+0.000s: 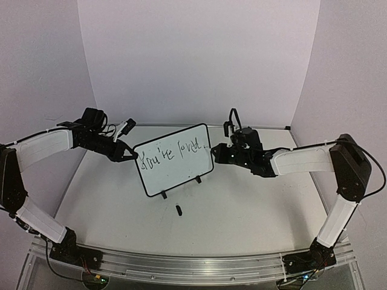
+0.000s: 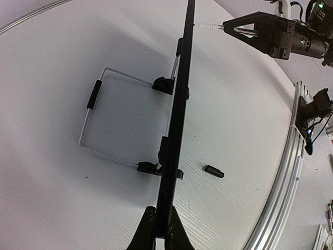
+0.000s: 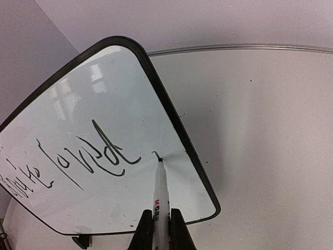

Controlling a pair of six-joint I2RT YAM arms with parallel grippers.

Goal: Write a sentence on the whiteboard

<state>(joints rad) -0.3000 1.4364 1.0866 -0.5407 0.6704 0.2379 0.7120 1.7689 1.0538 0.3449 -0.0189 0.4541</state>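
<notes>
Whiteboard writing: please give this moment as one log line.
left gripper: shut on whiteboard edge | right gripper: shut on marker, tip at whiteboard after "loved" | sentence: "You're loved" written | cap: on table

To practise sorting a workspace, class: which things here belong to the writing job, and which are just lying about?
In the job: whiteboard, clamped at its edge by the left gripper; writing; marker in the right gripper.
Lying about: small black cap on the table, in front of the whiteboard.
</notes>
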